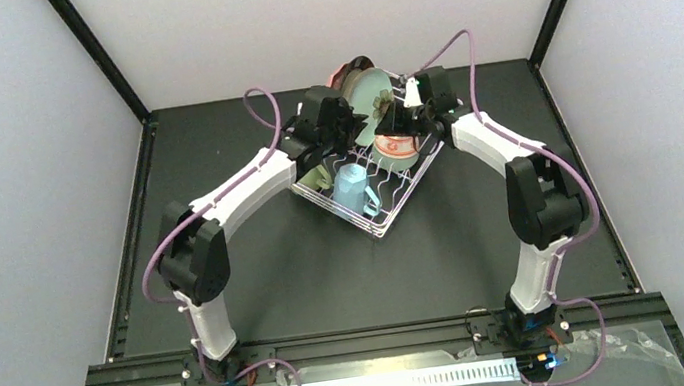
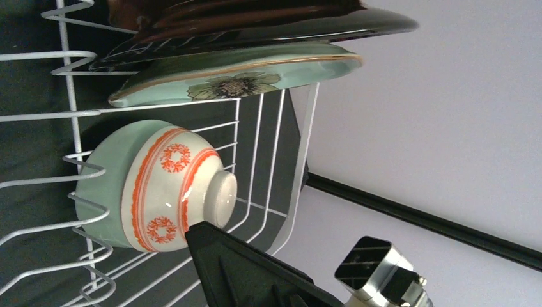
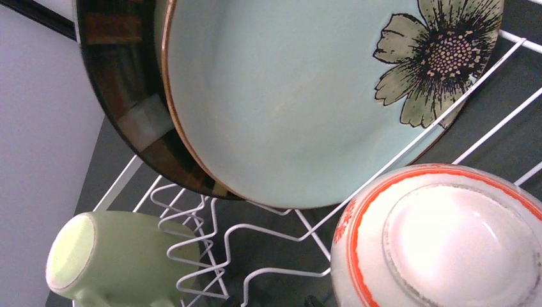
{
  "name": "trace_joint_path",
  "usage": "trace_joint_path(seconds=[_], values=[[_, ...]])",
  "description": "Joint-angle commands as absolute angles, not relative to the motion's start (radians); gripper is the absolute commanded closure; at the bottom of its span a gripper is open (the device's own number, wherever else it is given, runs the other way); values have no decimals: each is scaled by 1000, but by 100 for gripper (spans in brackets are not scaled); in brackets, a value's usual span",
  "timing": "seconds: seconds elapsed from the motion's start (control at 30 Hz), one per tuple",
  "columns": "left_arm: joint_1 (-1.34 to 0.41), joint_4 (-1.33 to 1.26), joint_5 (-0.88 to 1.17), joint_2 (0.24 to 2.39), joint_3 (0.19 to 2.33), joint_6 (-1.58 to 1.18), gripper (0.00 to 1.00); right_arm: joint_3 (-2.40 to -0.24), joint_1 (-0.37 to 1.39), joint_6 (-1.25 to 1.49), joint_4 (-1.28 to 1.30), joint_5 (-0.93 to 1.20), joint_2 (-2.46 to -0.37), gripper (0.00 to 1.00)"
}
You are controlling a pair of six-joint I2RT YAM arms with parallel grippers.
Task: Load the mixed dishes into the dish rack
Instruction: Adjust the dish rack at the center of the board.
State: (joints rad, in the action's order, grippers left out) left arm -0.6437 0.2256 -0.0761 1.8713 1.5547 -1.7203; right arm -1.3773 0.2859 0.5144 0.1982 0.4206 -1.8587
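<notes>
Left gripper [image 1: 351, 137] and right gripper [image 1: 407, 126] are hanging over the far end of the dish rack [image 1: 385, 232], jaw gaps unreadable and nothing visibly held, while the mint flowered plate [image 3: 287, 109] and dark-rimmed plate [image 3: 121, 96] are standing on edge against the prongs [image 3: 192, 230], likely for draining, beside the overturned small orange-patterned bowl [image 3: 447, 243].

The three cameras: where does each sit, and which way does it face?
Top external: above and behind the bases, facing down at the white wire dish rack; the left arm and right arm show.
Left wrist: beside the rack, looking across at the small orange-patterned bowl; one black finger shows.
Right wrist: above the rack, facing down; fingers barely show.
Both wrist views share the mint flowered plate and that bowl.
</notes>
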Motion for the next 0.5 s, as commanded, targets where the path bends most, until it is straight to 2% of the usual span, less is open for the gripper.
trace_joint_path(seconds=[0.0,0.23,0.47], values=[[-648,251,-103,1800,1559,-1642,71,-1395,293,503,242,371,-1790,43],[-636,300,-92,1726,1604,-1426,71,-1537,294,407,401,276,-1702,32],[-623,430,-169,1588,1679,-984,71,-1583,292,250,505,149,-1539,21]])
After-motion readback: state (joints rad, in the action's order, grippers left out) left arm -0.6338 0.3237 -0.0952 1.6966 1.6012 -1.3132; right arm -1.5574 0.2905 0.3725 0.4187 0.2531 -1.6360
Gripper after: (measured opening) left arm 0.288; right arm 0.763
